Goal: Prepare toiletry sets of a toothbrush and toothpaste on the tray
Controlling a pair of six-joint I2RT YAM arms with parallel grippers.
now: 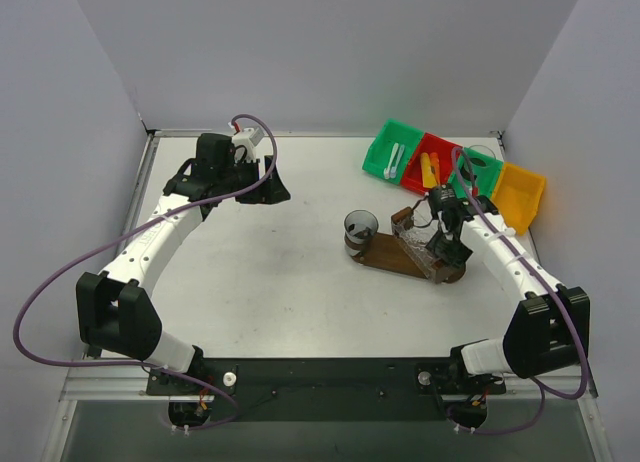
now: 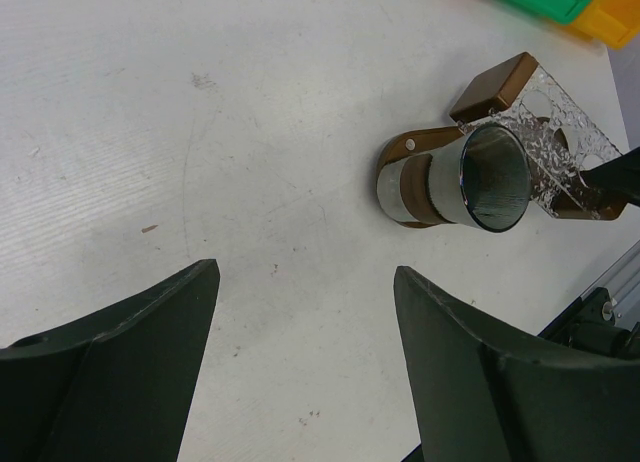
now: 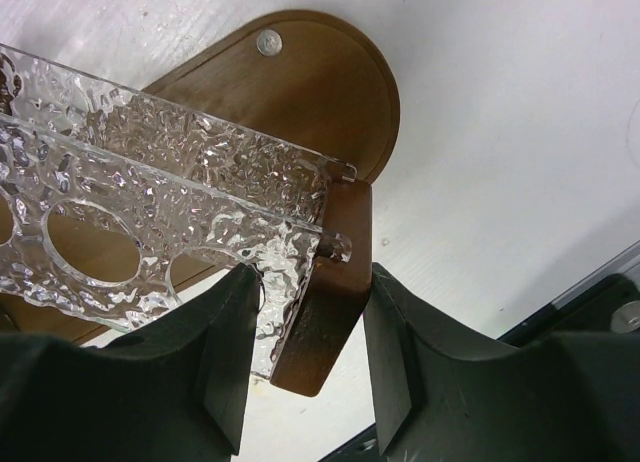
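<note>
The dark wood tray lies right of centre and carries a clear textured rack with round holes between two wooden end posts. One clear cup stands on its left end, empty. My right gripper is shut on the tray's right end post, its fingers straddling post and rack edge. My left gripper is open and empty over bare table at the far left; its wrist view shows the cup and tray ahead. White toothbrushes lie in a green bin, toothpaste tubes in the red bin.
A row of bins stands at the back right: green, red, green with a clear cup in it, yellow. Grey walls enclose the table on three sides. The black rail runs along the near edge.
</note>
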